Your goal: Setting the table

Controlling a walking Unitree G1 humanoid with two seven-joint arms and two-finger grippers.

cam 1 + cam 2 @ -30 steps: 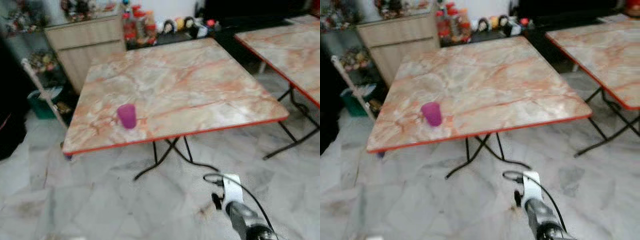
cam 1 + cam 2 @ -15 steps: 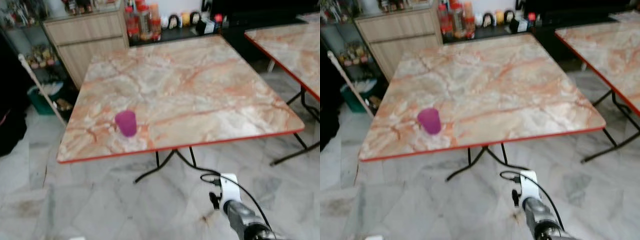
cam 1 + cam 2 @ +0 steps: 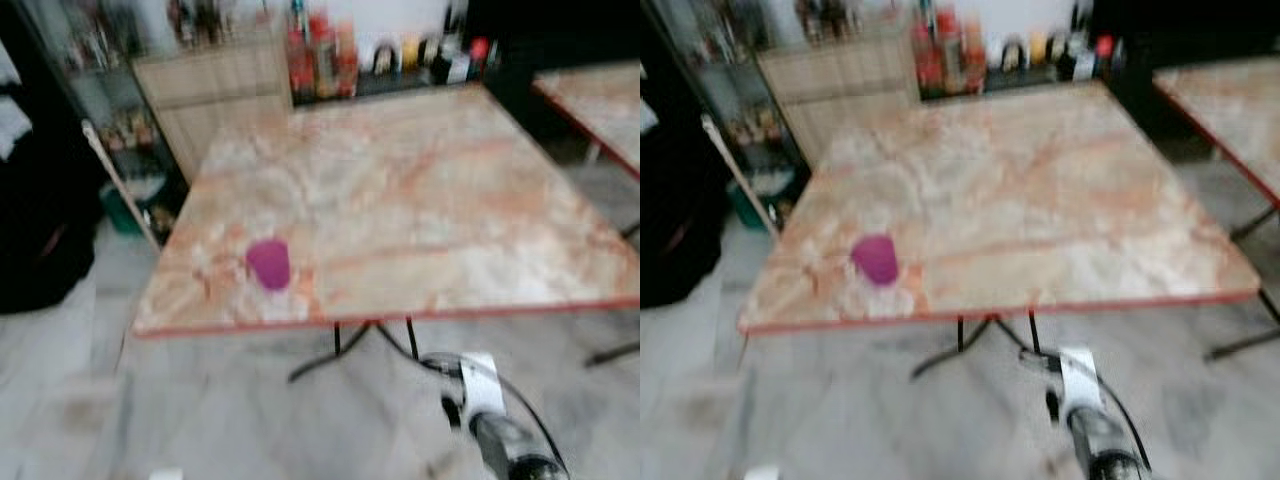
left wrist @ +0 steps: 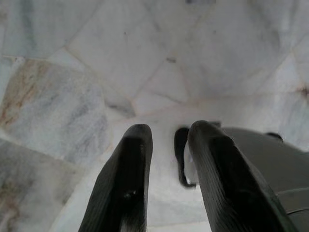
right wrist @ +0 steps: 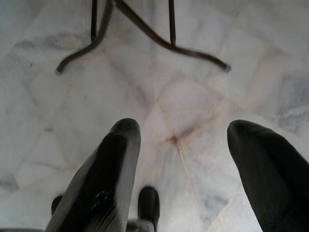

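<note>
From my head, blurred, a small purple plastic cup [image 3: 268, 263] stands upright near the front left edge of the orange-veined marble counter [image 3: 420, 200], and my silver right arm [image 3: 505, 440] hangs low before it. My right gripper [image 5: 193, 169] points at the pale marble floor [image 5: 193, 96] by the counter's black legs [image 5: 145, 34], fingers wide apart. My left gripper [image 4: 166, 164] shows fingers narrowly parted, holding nothing.

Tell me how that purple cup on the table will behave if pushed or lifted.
The purple cup looks like small plastic, so probably light and stiff. Standing upright near the marble table edge, it may slide or tip if nudged.
</note>
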